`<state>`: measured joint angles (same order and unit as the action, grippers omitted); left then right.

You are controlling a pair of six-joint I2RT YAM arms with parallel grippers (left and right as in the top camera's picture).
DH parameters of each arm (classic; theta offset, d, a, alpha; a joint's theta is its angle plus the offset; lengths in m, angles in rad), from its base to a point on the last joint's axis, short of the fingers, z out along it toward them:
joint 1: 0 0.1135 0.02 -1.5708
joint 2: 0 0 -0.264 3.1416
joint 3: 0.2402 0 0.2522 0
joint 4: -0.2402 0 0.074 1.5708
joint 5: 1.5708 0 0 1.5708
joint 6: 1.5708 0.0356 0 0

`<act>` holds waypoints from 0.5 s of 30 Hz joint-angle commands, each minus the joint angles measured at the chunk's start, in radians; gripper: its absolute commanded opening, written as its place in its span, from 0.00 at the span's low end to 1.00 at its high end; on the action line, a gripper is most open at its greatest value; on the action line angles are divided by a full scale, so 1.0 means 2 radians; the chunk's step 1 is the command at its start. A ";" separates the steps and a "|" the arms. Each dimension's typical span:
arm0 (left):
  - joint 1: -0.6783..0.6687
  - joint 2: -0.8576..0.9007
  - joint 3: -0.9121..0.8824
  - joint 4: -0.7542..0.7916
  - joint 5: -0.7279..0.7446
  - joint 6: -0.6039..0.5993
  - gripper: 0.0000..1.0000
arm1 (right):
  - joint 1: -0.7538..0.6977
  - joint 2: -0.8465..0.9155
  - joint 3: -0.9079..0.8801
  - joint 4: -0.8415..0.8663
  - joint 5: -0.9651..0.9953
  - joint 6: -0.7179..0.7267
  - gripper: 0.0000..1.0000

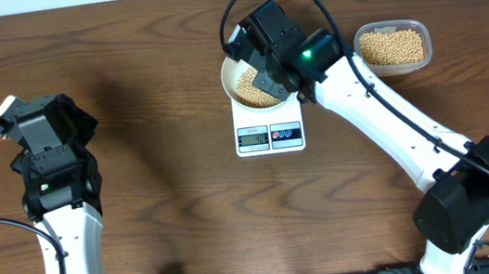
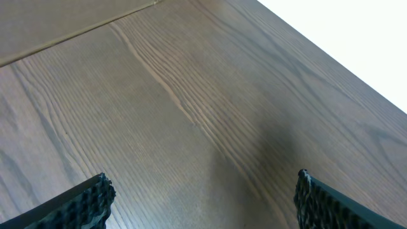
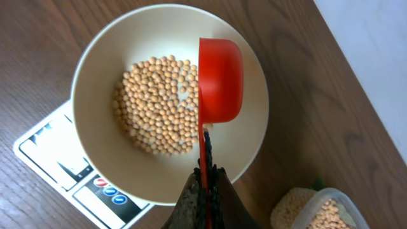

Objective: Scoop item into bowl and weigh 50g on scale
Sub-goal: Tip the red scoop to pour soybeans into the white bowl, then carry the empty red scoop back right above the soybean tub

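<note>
While the left gripper [image 2: 203,203] is held over bare table [image 2: 191,95] with its ribbed fingers [image 2: 86,200] spread wide and nothing between them, the right gripper [image 3: 206,191] is pressed together on the thin handle of a red scoop [image 3: 219,79]. In the right wrist view the scoop's long axis is seen running straight away from the gripper, handle at the fingertips and cup at the far end, pointing in over the bowl [image 3: 86,76]. The cup is held over the right side of the bowl's inside, beside the heap of beans [image 3: 156,105]. It appears to be rolled onto its side, with the mouth turned towards the heap, though the inside of the cup cannot be seen. The beans are gathered on the bowl's floor, left of centre, in a loose patch.

From overhead the bowl is seen resting on the scale [image 1: 270,136], covering the platform. The scale's display [image 1: 253,138] and buttons [image 1: 286,134] are turned towards the robot's side of the table. The digits are too small to be read. A clear tub [image 1: 392,44] holding more beans is placed well to the right of the scale, apart from it, beyond the right arm.
</note>
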<state>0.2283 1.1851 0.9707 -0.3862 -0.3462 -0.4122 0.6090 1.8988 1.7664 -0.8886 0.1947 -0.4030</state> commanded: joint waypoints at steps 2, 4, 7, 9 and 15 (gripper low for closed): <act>0.002 0.003 0.000 -0.001 -0.007 -0.001 0.93 | -0.002 -0.014 0.010 0.005 0.011 0.017 0.01; 0.002 0.003 0.000 -0.001 -0.007 -0.001 0.93 | -0.009 -0.018 0.010 0.007 -0.013 0.030 0.01; 0.002 0.003 0.000 -0.001 -0.007 -0.001 0.93 | -0.033 -0.029 0.010 0.013 -0.070 0.054 0.01; 0.002 0.003 0.000 -0.001 -0.007 -0.001 0.93 | -0.051 -0.039 0.010 0.016 -0.104 0.067 0.01; 0.002 0.003 0.000 -0.001 -0.007 -0.001 0.93 | -0.125 -0.073 0.010 0.024 -0.231 0.110 0.01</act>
<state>0.2283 1.1851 0.9707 -0.3862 -0.3462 -0.4122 0.4278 1.8214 1.7664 -0.8448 -0.0788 -0.2619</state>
